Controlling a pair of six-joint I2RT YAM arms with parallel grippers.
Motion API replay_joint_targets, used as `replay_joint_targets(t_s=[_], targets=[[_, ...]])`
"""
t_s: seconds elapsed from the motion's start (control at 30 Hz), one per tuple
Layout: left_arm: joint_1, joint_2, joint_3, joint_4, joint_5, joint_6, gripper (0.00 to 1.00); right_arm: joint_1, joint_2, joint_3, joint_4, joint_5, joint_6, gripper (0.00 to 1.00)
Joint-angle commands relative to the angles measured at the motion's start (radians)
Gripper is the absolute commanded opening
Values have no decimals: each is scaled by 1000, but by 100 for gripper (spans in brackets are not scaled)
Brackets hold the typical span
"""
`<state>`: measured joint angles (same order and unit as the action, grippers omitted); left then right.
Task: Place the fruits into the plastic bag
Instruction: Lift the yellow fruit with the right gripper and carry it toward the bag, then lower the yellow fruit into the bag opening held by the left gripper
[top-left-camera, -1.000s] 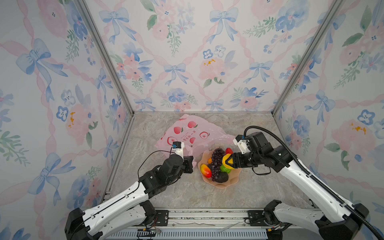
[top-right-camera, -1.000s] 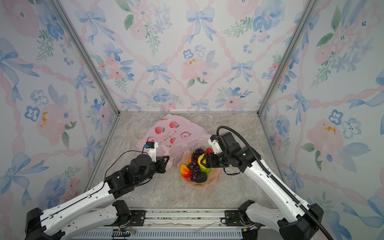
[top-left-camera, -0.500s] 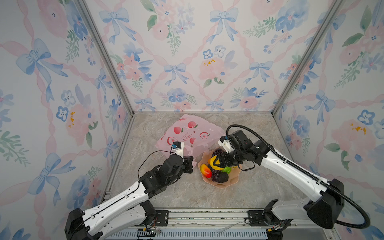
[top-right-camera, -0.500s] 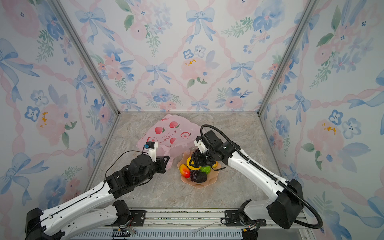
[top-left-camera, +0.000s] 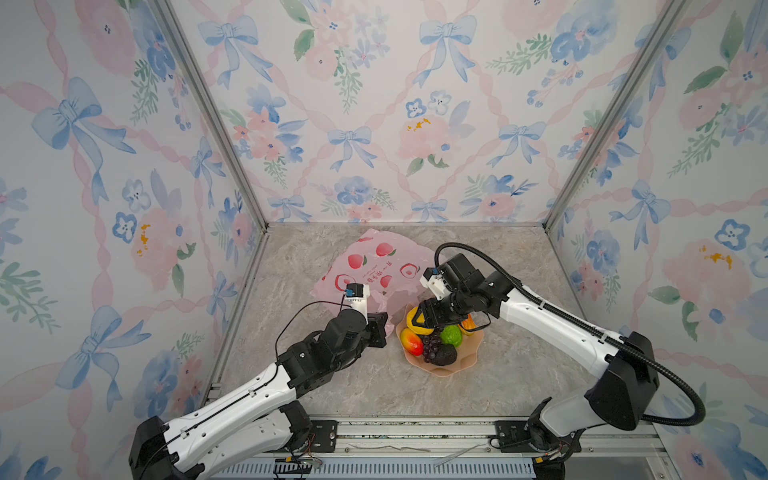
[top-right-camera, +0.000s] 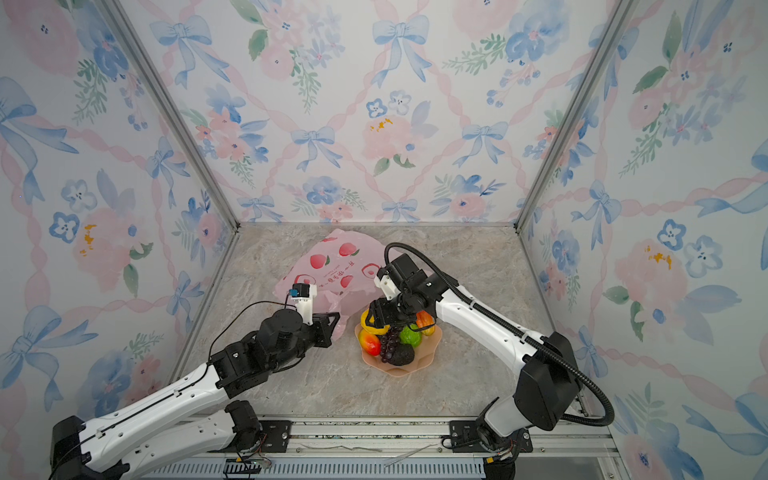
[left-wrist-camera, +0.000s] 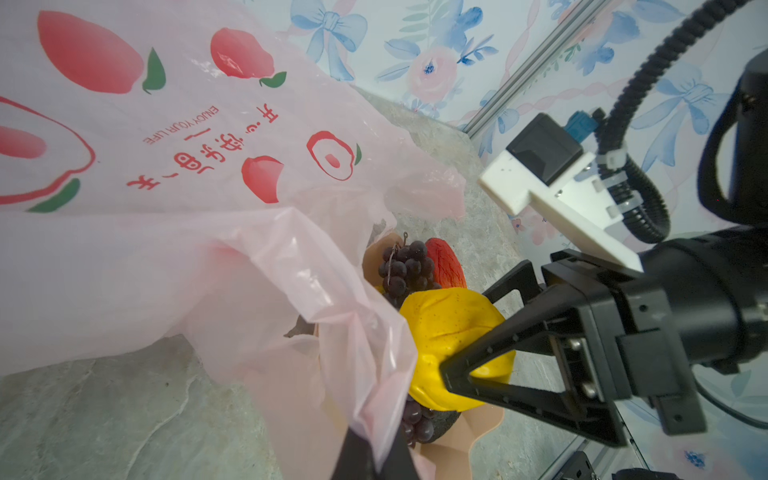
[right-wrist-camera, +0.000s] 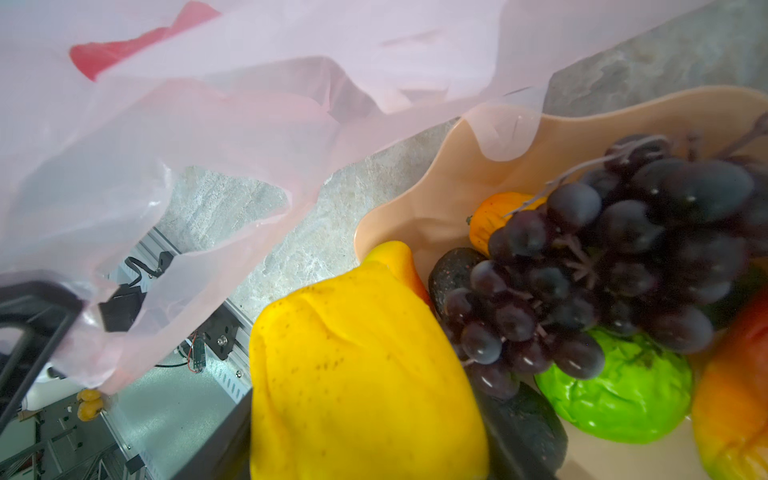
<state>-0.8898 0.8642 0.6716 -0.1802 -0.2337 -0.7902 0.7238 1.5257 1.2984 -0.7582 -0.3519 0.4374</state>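
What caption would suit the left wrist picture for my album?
Right gripper holds a yellow lemon over the fruit bowl, beside the pink plastic bag pinched by the left gripper.

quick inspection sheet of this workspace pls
surface: grey marble-look tabletop
job's things: plastic bag behind the bowl, mouth lifted; lemon held at the bowl's bag-side rim; grapes, green fruit, avocado, mango in bowl
clutter: nothing seen
grippers: left pincer shut on the bag's edge; right pincer shut on the lemon
cables: black hose along right arm; thin wire on left arm
surroundings: floral walls; metal rail in front
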Motion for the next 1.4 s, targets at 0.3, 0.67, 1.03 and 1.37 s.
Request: replay_joint_targets(t_s=[0.3, 0.67, 1.03, 1.37], targets=[[-16, 1, 36, 14, 19, 22, 0, 27, 122, 80, 117, -7, 26, 65], [-29, 7, 43, 16, 22, 19, 0, 31, 164, 30, 365, 114, 164, 64], [-33, 15, 51, 23, 30, 16, 0, 53, 134, -183, 851, 288, 235, 65], [-35, 40, 56, 36, 45, 25, 0, 118, 227, -291, 1296, 415, 90, 65]])
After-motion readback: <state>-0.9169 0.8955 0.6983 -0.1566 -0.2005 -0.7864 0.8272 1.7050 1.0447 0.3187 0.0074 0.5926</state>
